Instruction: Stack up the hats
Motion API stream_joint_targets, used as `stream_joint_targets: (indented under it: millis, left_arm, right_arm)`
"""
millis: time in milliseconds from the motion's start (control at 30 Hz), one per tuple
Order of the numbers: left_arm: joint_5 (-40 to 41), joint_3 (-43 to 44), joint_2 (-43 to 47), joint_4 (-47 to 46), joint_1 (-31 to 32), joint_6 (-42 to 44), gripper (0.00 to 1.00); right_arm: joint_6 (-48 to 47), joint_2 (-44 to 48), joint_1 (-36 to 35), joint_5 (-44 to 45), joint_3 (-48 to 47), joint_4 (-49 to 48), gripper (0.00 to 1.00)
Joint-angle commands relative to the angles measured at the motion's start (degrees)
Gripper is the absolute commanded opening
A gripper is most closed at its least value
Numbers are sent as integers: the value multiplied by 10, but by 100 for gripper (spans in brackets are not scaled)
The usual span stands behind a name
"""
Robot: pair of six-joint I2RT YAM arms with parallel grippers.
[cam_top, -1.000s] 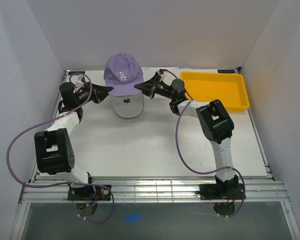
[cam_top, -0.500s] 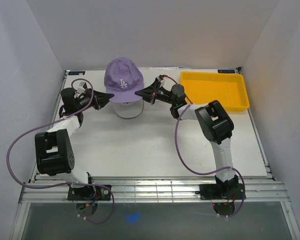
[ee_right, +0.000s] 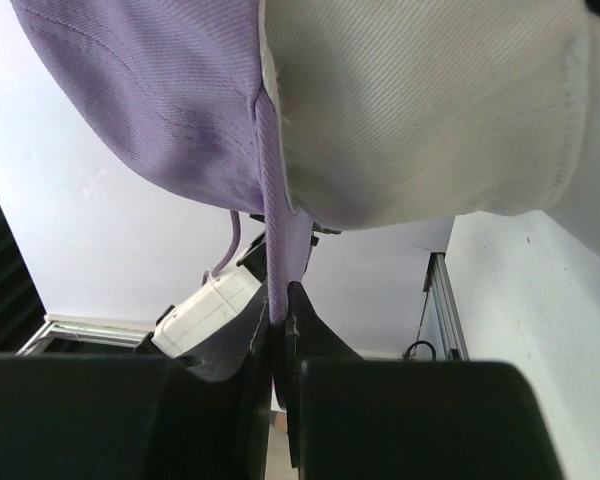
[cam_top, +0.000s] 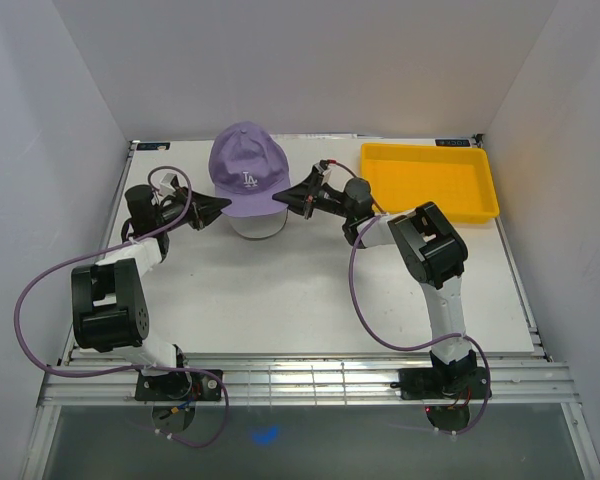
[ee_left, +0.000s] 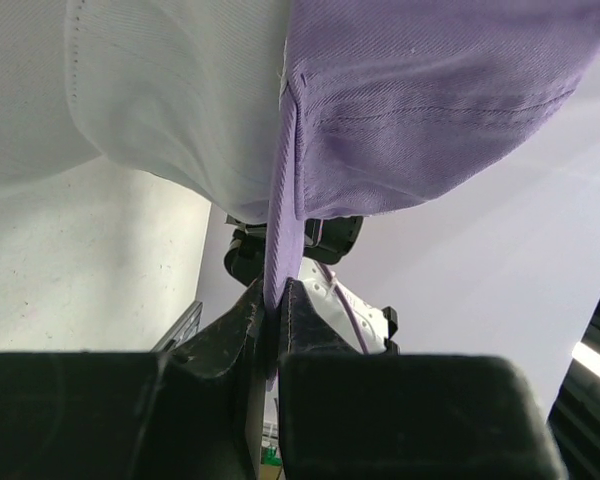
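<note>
The purple cap hangs in the upper middle of the overhead view, spread between the two arms directly over the white cap. Only the white cap's brim and a little of its front show beneath it. Whether more hats lie under the white one is hidden.

The left gripper pinches the purple cap's lower edge on the left side. The right gripper does the same on the right. In both wrist views the fingers are closed almost flat on a thin fold of purple fabric.

That thin hold is probably the main risk: if the fabric slides out of one pinch, the cap would swing and drop crooked. Letting go unevenly, or off-centre, could leave it tilted on the white crown or with its brim turned away from the one below. The fingertips also sit close to the white cap, so drawing them out sideways might drag the pile across the table.

The yellow tray sits at the upper right, well apart from the caps, and no hat lies in it.
</note>
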State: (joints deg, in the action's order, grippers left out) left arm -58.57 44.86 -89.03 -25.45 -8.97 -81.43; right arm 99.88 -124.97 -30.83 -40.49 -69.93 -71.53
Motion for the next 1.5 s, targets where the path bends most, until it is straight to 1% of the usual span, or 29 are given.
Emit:
stream_joint_targets:
  millis: [0,267,700,933,1467]
  left_arm:
    - [5,-10,10,-2,-21,21,0]
    - [11,-23,-3,-1,-25,35,0]
    - [26,-30,-25,39,-29,78,0]
    - [39,-26,-36,59,-29,94,0]
    - [80,-7,-51,138,-30,144,0]
  right_arm:
    - [-20,8,24,-28,20,-32,8]
    - [-21,-4,31,-28,38,-40,8]
    - [-27,-25,41,-28,65,-44,8]
    - [-38,-30,44,-32,66,-30,8]
    - [-85,-32,47,-33,84,25,8]
